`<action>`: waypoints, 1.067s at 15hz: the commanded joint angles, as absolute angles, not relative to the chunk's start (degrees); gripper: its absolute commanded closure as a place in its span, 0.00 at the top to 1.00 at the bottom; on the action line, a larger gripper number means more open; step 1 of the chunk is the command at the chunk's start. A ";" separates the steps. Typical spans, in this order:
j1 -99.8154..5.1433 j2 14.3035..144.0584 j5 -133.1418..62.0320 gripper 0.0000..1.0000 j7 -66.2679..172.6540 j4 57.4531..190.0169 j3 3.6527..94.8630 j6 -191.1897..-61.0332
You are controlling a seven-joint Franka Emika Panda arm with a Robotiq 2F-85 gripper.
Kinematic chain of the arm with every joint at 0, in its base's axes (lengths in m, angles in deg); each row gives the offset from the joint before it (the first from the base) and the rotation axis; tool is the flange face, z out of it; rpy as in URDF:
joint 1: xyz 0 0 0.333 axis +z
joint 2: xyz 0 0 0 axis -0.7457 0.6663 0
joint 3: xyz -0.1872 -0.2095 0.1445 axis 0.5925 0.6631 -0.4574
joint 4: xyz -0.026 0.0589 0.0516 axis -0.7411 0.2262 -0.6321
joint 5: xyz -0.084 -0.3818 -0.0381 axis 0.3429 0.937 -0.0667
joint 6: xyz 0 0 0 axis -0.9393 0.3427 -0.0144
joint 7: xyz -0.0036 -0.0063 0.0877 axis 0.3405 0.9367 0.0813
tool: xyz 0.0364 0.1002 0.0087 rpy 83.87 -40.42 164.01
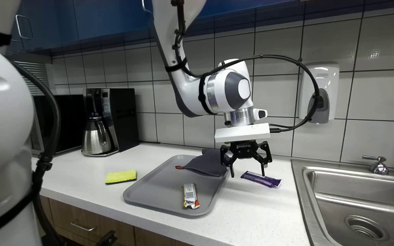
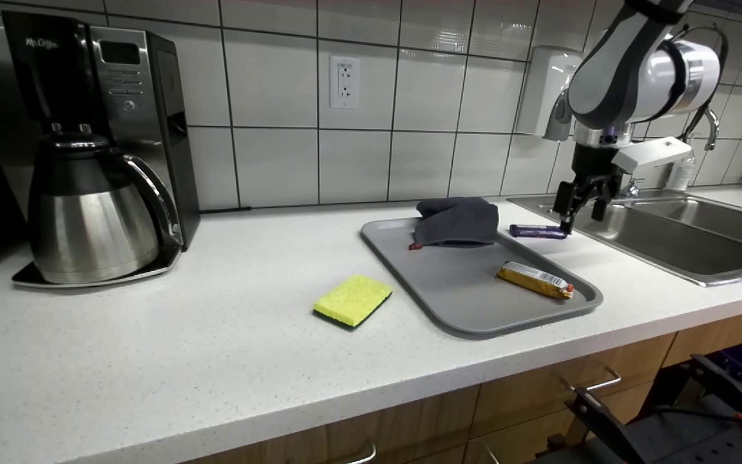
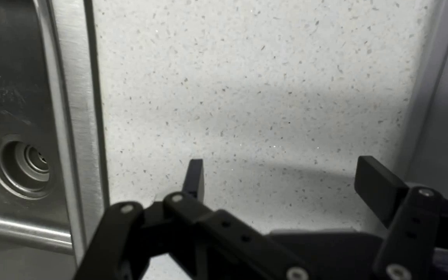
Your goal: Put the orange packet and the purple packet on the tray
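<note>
Gripper is hanging spread wide and empty near the purple packet, the orange packet lying on the tray.

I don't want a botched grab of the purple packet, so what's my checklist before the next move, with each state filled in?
1. Orange packet on the tray: ok, within its rim.
2. Purple packet off the sink: ok, lying on the counter.
3. Gripper open: ok, fingers well apart.
4. Purple packet between the fingers: not ok; the wrist view shows counter there.
5. Fingers not touching the purple packet: ok; they hang well above it.
</note>
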State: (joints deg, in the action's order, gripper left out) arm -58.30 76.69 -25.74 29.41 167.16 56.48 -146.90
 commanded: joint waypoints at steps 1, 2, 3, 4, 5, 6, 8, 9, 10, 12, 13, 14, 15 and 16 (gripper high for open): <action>-59.83 80.69 -29.28 1.00 29.28 161.35 54.85 -143.12; -59.97 81.61 -30.26 1.00 29.37 160.26 54.64 -142.75; -60.12 82.54 -31.21 1.00 29.55 159.13 54.45 -142.36; -60.29 83.34 -32.05 1.00 29.65 158.13 54.26 -142.03; -60.53 84.33 -32.94 1.00 29.82 156.86 54.07 -141.50; -60.75 85.17 -33.71 1.00 29.97 155.78 53.88 -141.02; -61.17 86.84 -35.11 1.00 30.38 153.43 53.63 -140.12; -61.28 87.63 -35.69 1.00 30.82 152.43 53.56 -139.88; -61.28 88.27 -36.11 1.00 31.46 151.71 53.54 -140.13; -61.41 89.32 -37.22 1.00 32.85 150.28 53.28 -139.89; -61.51 89.67 -38.01 1.00 33.48 149.70 53.08 -139.64; -61.65 90.04 -38.84 1.00 33.97 149.15 52.85 -139.40; -61.69 90.26 -39.58 1.00 34.58 148.69 52.69 -139.16; -61.77 90.50 -40.30 1.00 35.16 148.30 52.52 -139.06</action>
